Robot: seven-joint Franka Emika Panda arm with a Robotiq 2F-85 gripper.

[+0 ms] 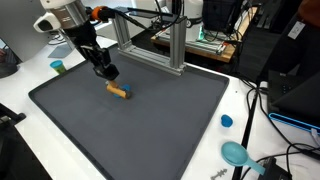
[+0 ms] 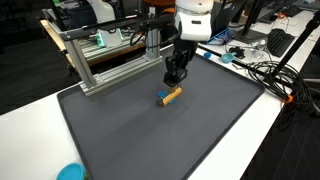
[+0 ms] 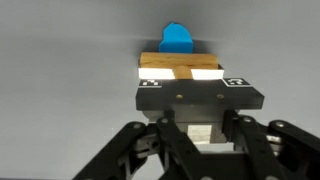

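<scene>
The wooden block [image 1: 119, 92] is held above the dark mat [image 1: 150, 130], toward the mat's far side, with a blue piece [image 3: 177, 38] under its middle. The tool [image 1: 107, 72] holds it between its jaws. I cannot tell how far its jaws stand apart.

A good grasp here probably means keeping the jaws across the block's narrow wooden body, clear of the blue piece.

The wrist view shows the block's squareness to the tool. Only the exterior views show the gap beneath them, along with the metal frame [image 2: 110, 60] behind and the white surface [image 2: 25, 115] around the mat.
</scene>
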